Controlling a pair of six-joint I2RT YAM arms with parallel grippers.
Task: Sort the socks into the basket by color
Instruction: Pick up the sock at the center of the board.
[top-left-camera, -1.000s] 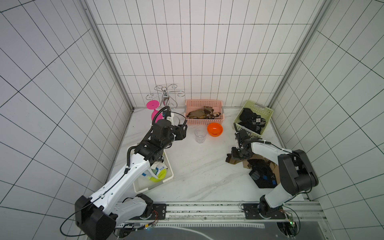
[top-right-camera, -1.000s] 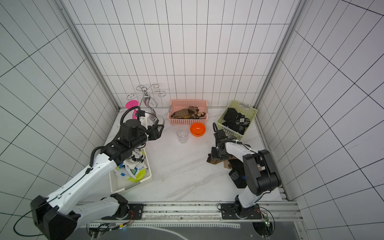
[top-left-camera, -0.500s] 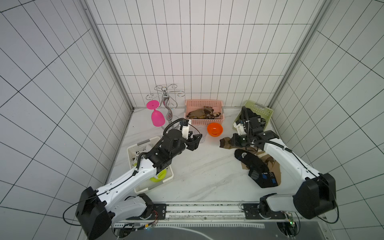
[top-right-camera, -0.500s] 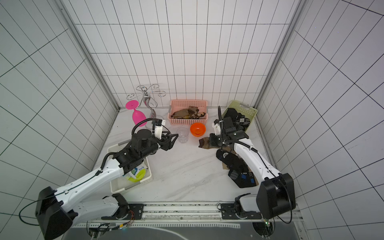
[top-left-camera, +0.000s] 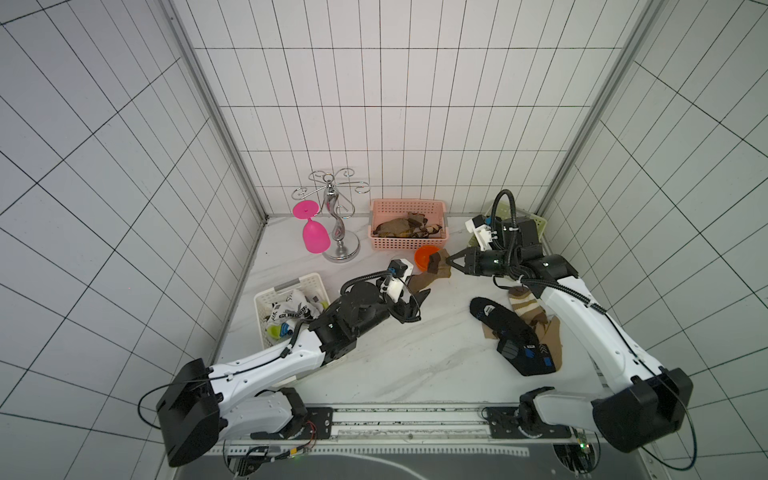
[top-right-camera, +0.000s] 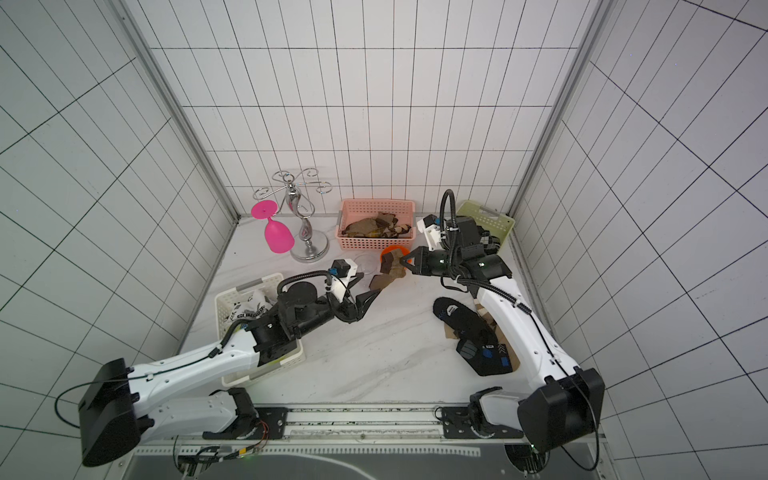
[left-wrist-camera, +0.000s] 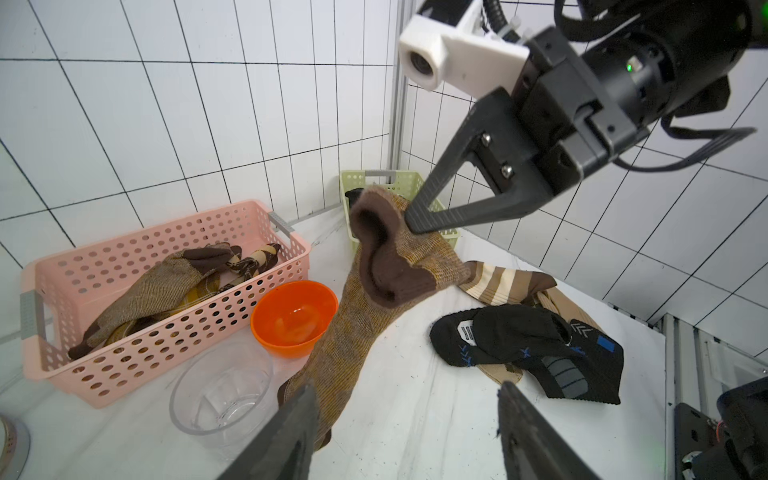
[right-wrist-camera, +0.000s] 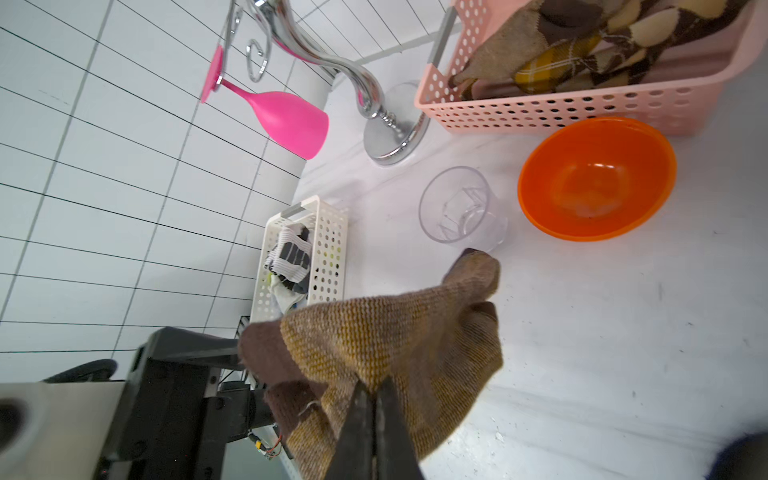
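My right gripper (right-wrist-camera: 374, 384) is shut on a brown-and-mustard sock (top-left-camera: 432, 274) and holds it hanging above the table beside the orange bowl (top-left-camera: 426, 257). My left gripper (left-wrist-camera: 406, 388) stands open just below and in front of the sock (left-wrist-camera: 374, 291). The sock's toe end hangs beside one left finger (left-wrist-camera: 299, 415), and nothing lies between the jaws. The pink basket (top-left-camera: 409, 203) holds brown socks, the white basket (top-left-camera: 291, 286) holds white socks, and the green basket (top-left-camera: 538, 220) sits behind my right arm. Black socks (top-left-camera: 511, 336) and tan striped socks (top-left-camera: 524, 305) lie on the table at the right.
A clear cup (left-wrist-camera: 220, 386) stands beside the orange bowl (left-wrist-camera: 291, 320), close to the hanging sock. A chrome glass rack (top-left-camera: 338, 224) with a pink goblet (top-left-camera: 313, 237) stands at the back left. The tiled walls close in on three sides.
My right arm lifted the brown sock off the table pile and carried it toward the orange bowl. My left arm swung from over the white basket toward the sock, its jaws widening.
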